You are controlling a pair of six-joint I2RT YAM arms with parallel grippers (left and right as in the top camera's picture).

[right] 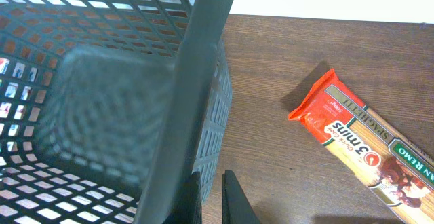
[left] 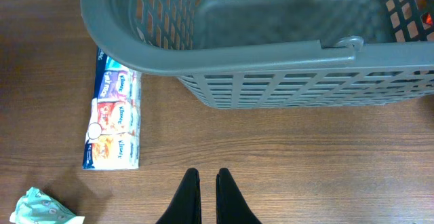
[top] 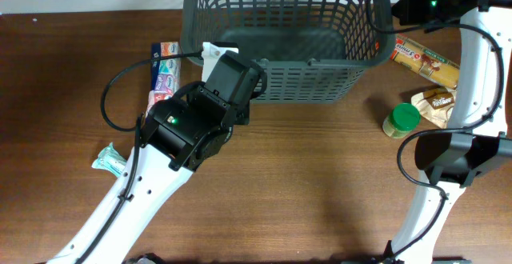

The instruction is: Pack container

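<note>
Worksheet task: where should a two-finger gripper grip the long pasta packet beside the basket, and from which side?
Probably best to grip the pasta packet across its narrow width near mid-length, coming down from above: it lies flat on the table, long and slim.

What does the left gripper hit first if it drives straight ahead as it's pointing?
Probably the basket: the shut left gripper points across bare table at its near slotted wall, under the rim. Depth is unclear; if tilted down, it could touch the table first.
</note>
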